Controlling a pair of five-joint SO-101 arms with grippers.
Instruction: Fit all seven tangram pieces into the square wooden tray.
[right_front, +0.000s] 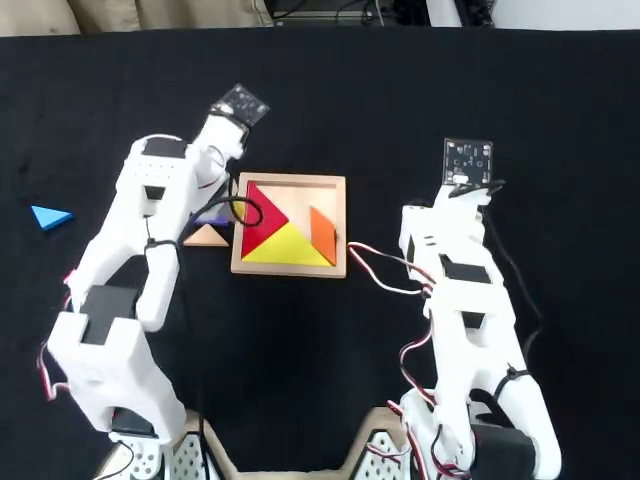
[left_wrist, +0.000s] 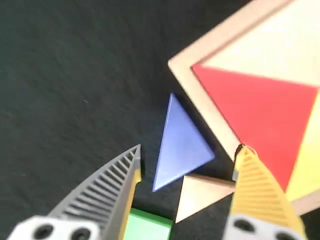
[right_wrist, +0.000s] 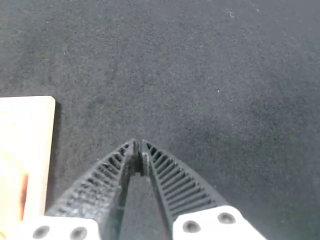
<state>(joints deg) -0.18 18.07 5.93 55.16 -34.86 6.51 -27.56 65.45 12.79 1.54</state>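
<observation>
The square wooden tray lies mid-table and holds a red triangle, a yellow triangle and an orange piece. My left gripper is open just outside the tray's left edge. Its grey finger and yellow finger straddle a blue triangle lying flat on the cloth. A tan triangle and a green piece lie close to it. My right gripper is shut on nothing, over bare cloth right of the tray.
A light blue triangle lies alone at the far left. The tan triangle sits beside the tray's left rim, partly under the left arm. Loose wires hang between the tray and the right arm. Black cloth covers the table.
</observation>
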